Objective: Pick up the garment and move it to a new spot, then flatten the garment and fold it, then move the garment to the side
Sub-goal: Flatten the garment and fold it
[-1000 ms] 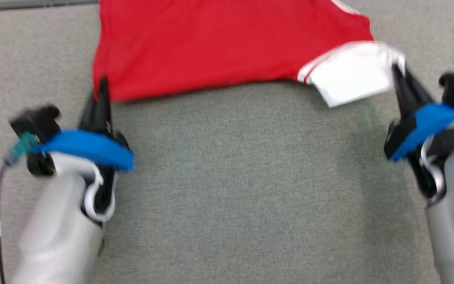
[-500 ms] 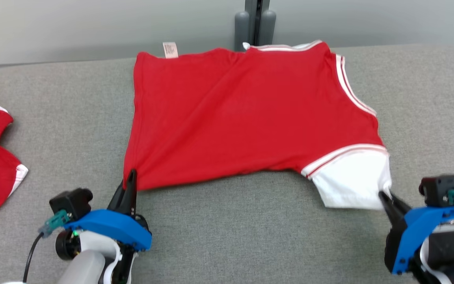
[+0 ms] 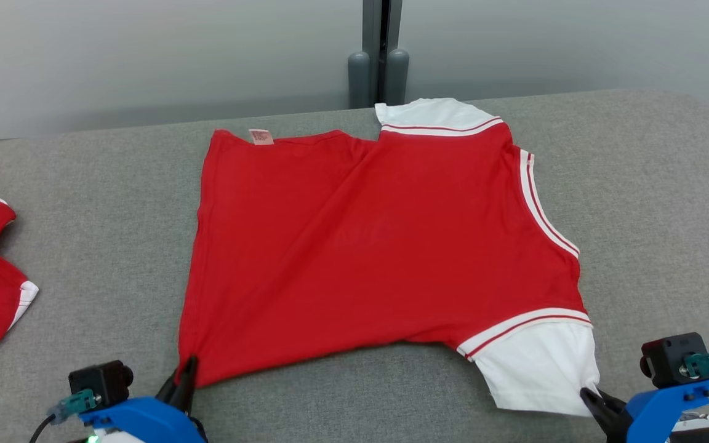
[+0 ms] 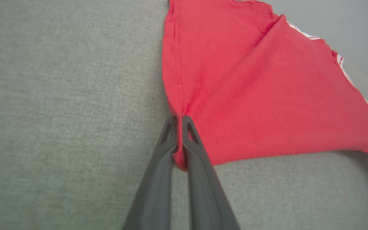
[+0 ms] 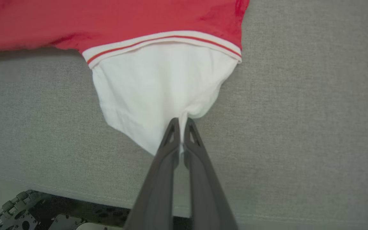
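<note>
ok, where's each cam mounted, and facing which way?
Head: on the head, facing forward and down at the red shirt on the grey table; left end effector and right end effector at bottom corners.
Left wrist: on that wrist, looking along its fingers, shut on the shirt's red corner.
Right wrist: likewise, fingers shut on the white sleeve.
Shared: head and right wrist show that sleeve.

Red garment (image 3: 360, 246), white-sleeved with striped trim, spread nearly flat mid-scene: hem left, neckline right, diagonal crease from near-left corner.
</note>
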### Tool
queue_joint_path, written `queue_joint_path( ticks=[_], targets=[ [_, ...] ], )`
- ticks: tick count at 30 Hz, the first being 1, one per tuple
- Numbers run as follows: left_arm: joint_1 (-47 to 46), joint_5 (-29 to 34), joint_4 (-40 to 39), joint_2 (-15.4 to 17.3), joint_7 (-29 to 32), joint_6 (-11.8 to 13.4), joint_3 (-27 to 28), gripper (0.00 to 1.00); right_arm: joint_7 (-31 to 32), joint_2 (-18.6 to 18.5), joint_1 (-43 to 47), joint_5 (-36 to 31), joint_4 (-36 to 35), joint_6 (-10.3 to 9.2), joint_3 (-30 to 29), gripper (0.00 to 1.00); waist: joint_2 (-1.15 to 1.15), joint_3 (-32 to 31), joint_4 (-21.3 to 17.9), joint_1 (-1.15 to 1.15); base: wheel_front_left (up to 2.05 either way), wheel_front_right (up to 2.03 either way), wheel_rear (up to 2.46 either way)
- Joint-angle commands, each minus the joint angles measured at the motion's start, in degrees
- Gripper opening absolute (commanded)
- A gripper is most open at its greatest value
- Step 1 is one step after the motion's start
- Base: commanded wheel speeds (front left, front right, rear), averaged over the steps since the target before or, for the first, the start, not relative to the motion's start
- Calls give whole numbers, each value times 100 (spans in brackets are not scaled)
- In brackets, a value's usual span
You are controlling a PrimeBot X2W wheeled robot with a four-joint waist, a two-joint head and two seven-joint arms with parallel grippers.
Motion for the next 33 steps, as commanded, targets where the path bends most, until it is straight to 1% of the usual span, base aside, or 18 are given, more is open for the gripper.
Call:
queue_joint_path(
  ticks=[1,5,7,9,12,15,16,20,25,28,29,30,33],
  targets=[
    [210,-43,-203,136,187,94,-37,0,117,4,159,63,-133,1,-23,0,0,-11,-23,1,0,0,0],
    [631,-155,-913,424,597,314,-2,0,360,25,368,128,-428,1,-141,0,0,-11,-20,1,0,0,0],
    [781,-253,-1263,509,743,374,30,0,424,40,431,142,-538,1,-202,0,0,1,-7,1,0,0,0],
    [867,-365,-1549,553,849,400,100,0,382,35,385,135,-629,1,-271,0,0,14,3,1,0,0,0],
    [834,-490,-1839,593,954,427,169,0,183,-127,111,159,-634,1,-274,0,0,43,1,1,0,0,0],
    [637,-743,-2043,505,1126,338,210,0,-7,-323,-186,195,-512,1,-204,0,0,106,-9,1,0,0,0],
    [554,-807,-2085,525,1222,328,221,0,-22,-404,-329,237,-446,1,-158,0,0,129,-13,1,0,0,0],
    [132,-1132,-2076,601,1731,247,264,0,12,-742,-947,488,-189,1,78,0,0,273,-28,1,0,0,0],
    [-466,-1546,-1784,561,2217,333,428,0,58,-1116,-1766,868,177,1,422,0,0,517,-58,1,0,0,0],
    [-783,-1709,-1594,484,2308,377,560,0,-119,-1292,-2313,984,440,1,625,0,0,691,-62,1,0,0,0],
    [-869,-1723,-1541,484,2319,380,579,0,-211,-1347,-2494,1006,529,1,672,0,0,751,-63,1,0,0,0],
    [-869,-1723,-1541,484,2319,380,579,0,-211,-1347,-2494,1006,529,1,672,0,0,751,-63,1,0,0,0],
    [-1070,-1726,-1386,411,2278,377,597,0,-495,-1487,-2956,1124,862,1,833,0,0,908,-45,1,0,0,0]
  ],
)
